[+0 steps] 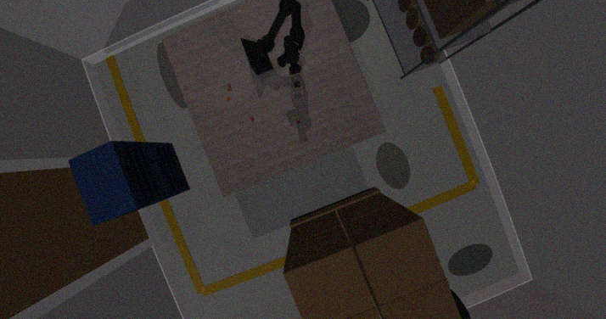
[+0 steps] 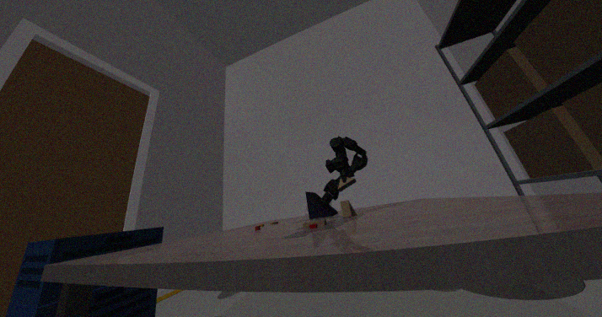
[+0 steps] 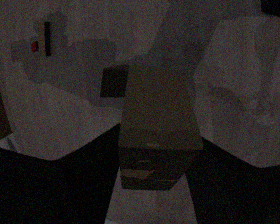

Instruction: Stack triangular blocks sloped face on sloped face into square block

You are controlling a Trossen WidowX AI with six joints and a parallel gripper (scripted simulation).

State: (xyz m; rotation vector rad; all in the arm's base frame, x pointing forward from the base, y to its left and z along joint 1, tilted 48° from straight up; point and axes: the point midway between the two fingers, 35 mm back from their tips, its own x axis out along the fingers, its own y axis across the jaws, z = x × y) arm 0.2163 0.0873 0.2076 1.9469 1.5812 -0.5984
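End effector [image 2: 342, 184] clamped on 1 pale triangular block [image 2: 348, 183], held above the desk [image 2: 421, 222]; the other triangular block [image 2: 347, 208] rests on the desk directly below.

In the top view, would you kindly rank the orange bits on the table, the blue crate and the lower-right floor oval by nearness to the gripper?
1. orange bits: on the table, left of the gripper.
2. blue crate: off the table, lower left.
3. floor oval: far lower right.
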